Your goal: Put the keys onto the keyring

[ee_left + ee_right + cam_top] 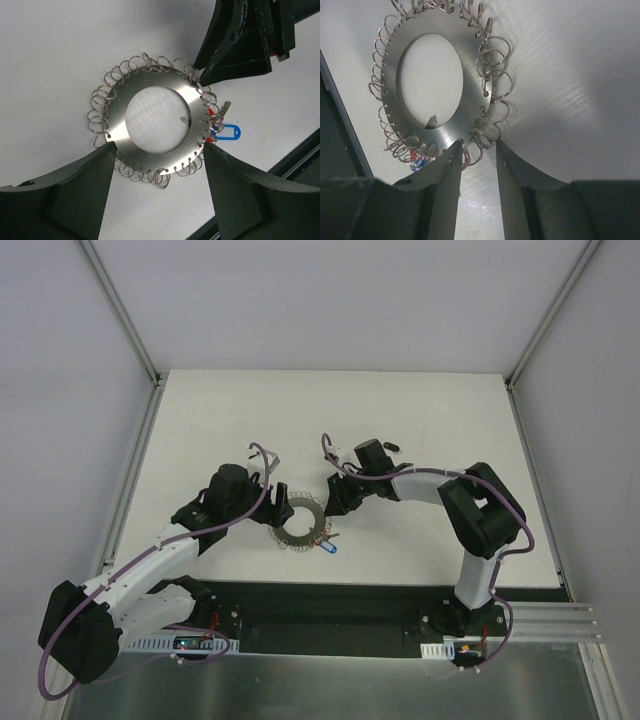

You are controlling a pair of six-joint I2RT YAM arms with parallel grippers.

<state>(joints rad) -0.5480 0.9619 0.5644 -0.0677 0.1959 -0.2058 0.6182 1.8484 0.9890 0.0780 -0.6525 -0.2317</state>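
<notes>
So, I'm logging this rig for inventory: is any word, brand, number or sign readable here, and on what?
No readable text anywhere.
On the keyring: no legible writing shows.
On the blue tag: no legible writing shows.

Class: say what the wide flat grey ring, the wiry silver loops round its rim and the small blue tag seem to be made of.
Wide flat grey ring: metal, probably steel or aluminium; brushed sheen with fine streaks. Wiry silver loops: bright, polished metal wire; thin coils catching glints. Small blue tag: likely plastic; uniform saturated colour, smooth rounded outline.
</notes>
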